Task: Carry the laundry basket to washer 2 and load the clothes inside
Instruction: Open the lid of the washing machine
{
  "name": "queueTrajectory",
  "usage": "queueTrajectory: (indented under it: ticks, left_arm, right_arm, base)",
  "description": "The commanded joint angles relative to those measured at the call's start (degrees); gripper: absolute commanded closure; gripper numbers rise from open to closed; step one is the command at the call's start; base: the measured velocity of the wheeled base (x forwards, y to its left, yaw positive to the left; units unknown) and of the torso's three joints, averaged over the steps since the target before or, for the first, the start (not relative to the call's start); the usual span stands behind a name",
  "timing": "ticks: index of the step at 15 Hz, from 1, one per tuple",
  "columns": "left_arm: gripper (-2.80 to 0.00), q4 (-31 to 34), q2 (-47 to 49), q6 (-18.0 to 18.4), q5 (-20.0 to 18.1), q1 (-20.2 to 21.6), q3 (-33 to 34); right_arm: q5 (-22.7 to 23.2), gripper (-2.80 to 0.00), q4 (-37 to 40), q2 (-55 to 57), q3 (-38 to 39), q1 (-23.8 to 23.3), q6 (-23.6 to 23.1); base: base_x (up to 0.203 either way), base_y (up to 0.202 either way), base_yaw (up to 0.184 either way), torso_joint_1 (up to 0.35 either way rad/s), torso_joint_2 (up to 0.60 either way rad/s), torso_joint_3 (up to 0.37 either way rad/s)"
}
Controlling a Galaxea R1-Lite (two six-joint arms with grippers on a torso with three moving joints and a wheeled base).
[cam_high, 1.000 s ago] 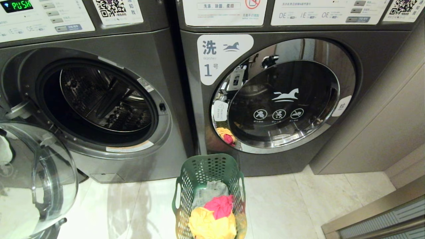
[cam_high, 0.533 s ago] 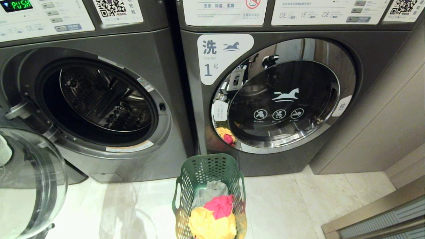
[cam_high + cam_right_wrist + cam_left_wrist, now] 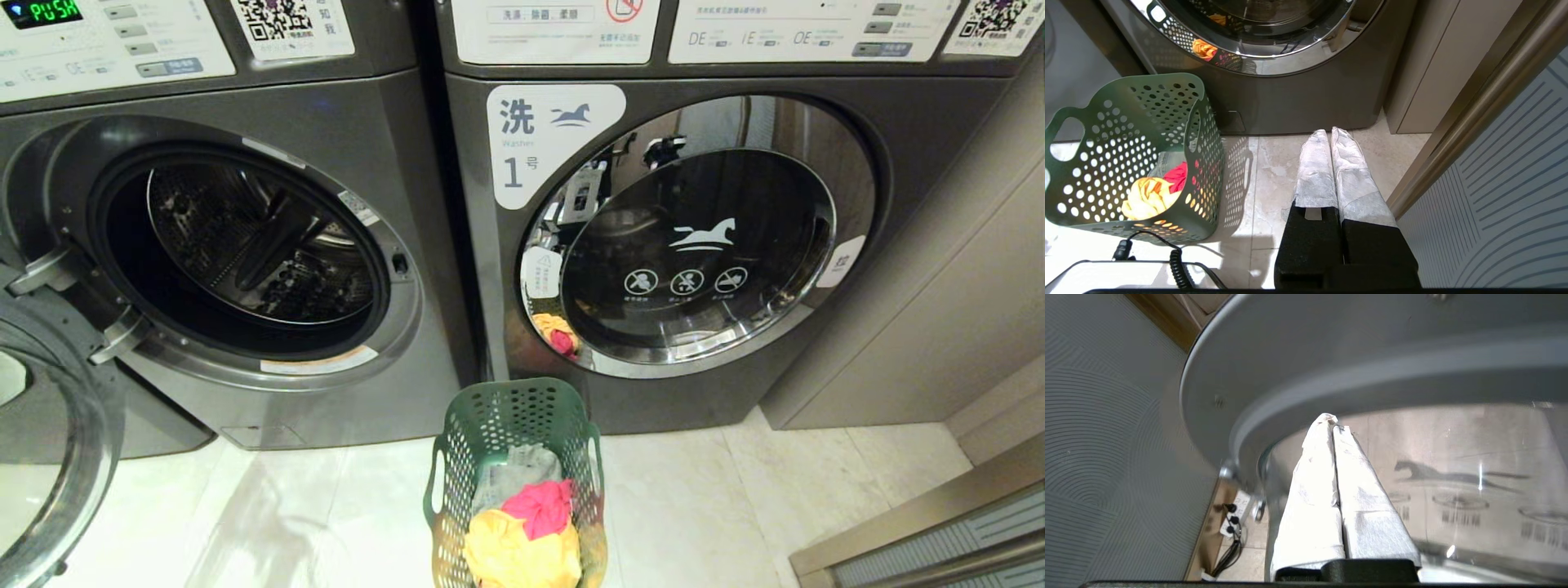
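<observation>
The green laundry basket (image 3: 514, 412) (image 3: 1126, 122) stands on the floor before the gap between two washers. In it lie the clothes: yellow (image 3: 518, 555), pink-red (image 3: 540, 506) and grey (image 3: 514, 469). The washer on the left (image 3: 253, 245) has an empty drum, and its door (image 3: 90, 425) is swung wide open; its number label is out of view. My left gripper (image 3: 1331, 420) is shut with nothing in it, its tips against the inner side of that door (image 3: 1290, 355). My right gripper (image 3: 1330, 132) hangs shut and empty over the floor, right of the basket.
The washer labelled 1 (image 3: 539, 139) on the right has its door shut. A beige cabinet panel (image 3: 939, 286) and a metal-edged sliding panel (image 3: 922, 531) close off the right side. A power strip (image 3: 1231, 514) lies on the floor beyond the open door.
The open washer door has swung further out to the left, with the left gripper against it. Basket, clothes and right gripper have not moved.
</observation>
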Motion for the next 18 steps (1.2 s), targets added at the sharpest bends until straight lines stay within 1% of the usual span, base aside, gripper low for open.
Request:
queueTrajectory:
  ticks: [1,3,4,6,7,8,9,10,11,12,13,14,15,16,17,18]
  left_arm:
    - [0.00,-0.1,-3.5,-0.1,-2.1,0.7,3.0]
    - [0.00,-0.2,-8.3,0.0,-3.0,0.5,7.0]
    - [0.00,-0.1,-11.2,0.2,-4.3,0.1,8.8]
    - [0.00,0.0,-19.8,1.6,-11.2,-2.3,15.1]
    - [0.00,-0.2,-24.8,2.8,-15.0,-4.5,20.1]
    - [0.00,-0.3,-30.3,4.0,-19.4,-7.8,25.9]
    - [0.00,-0.4,-35.8,5.1,-24.0,-12.2,31.8]
    - [0.00,-0.6,-41.0,5.8,-27.7,-17.7,37.0]
    - [0.00,-1.1,-46.7,6.5,-30.5,-24.8,42.5]
    - [0.00,-2.1,-52.4,7.2,-32.4,-31.0,49.7]
    - [0.00,-3.4,-57.7,7.7,-34.0,-35.2,56.6]
    - [0.00,-5.4,-63.6,8.2,-36.3,-38.6,64.0]
    - [0.00,-8.0,-70.0,8.5,-39.7,-39.8,72.2]
    - [0.00,-9.8,-76.4,8.7,-42.8,-40.0,78.1]
    - [0.00,-9.8,-83.8,8.8,-45.9,-40.2,82.4]
    - [0.00,-8.3,-90.8,8.9,-48.3,-40.8,84.0]
  right_arm:
    - [0.0,0.00,0.0,0.1,0.0,0.0,0.0]
    - [0.0,0.00,0.0,0.1,0.0,0.0,0.0]
    - [0.0,0.00,0.0,0.1,0.0,0.0,0.0]
    - [0.0,0.00,0.0,0.0,0.0,0.0,0.0]
    - [0.0,0.00,0.0,0.1,0.0,0.1,0.0]
    - [0.0,0.00,0.0,0.1,0.0,0.0,0.0]
    - [0.0,0.00,0.0,0.0,0.0,0.0,0.0]
    - [0.0,0.00,0.0,0.0,0.0,0.0,0.0]
    - [0.0,0.00,0.0,0.0,0.0,0.0,0.0]
    - [0.0,0.00,0.0,0.1,0.0,0.0,0.0]
    - [0.0,0.00,0.0,0.0,0.0,0.0,0.0]
    - [0.0,0.00,0.0,0.0,0.0,0.0,0.0]
    - [0.0,0.00,0.0,0.0,0.0,0.0,0.0]
    - [0.0,0.00,0.0,0.0,0.0,0.0,0.1]
    - [0.0,0.00,0.0,0.1,0.0,0.0,0.1]
    - [0.0,0.00,0.0,0.0,0.0,0.0,0.0]
  base:
    - [0.000,0.000,0.000,0.000,0.00,0.000]
    - [0.000,0.000,0.000,0.000,0.00,0.000]
    - [0.000,0.000,0.000,0.000,0.00,0.000]
    - [0.000,0.000,0.000,0.000,0.00,0.000]
    - [0.000,0.000,0.000,0.000,0.00,0.000]
    - [0.000,0.000,0.000,0.000,0.00,0.000]
    - [0.000,0.000,0.000,0.000,0.00,0.000]
    - [0.000,0.000,0.000,0.000,0.00,0.000]
    - [0.000,0.000,0.000,0.000,0.00,0.000]
    - [0.000,0.000,0.000,0.000,0.00,0.000]
    - [0.000,0.000,0.000,0.000,0.00,0.000]
    - [0.000,0.000,0.000,0.000,0.00,0.000]
    - [0.000,0.000,0.000,0.000,0.00,0.000]
    - [0.000,0.000,0.000,0.000,0.00,0.000]
    - [0.000,0.000,0.000,0.000,0.00,0.000]
    - [0.000,0.000,0.000,0.000,0.00,0.000]
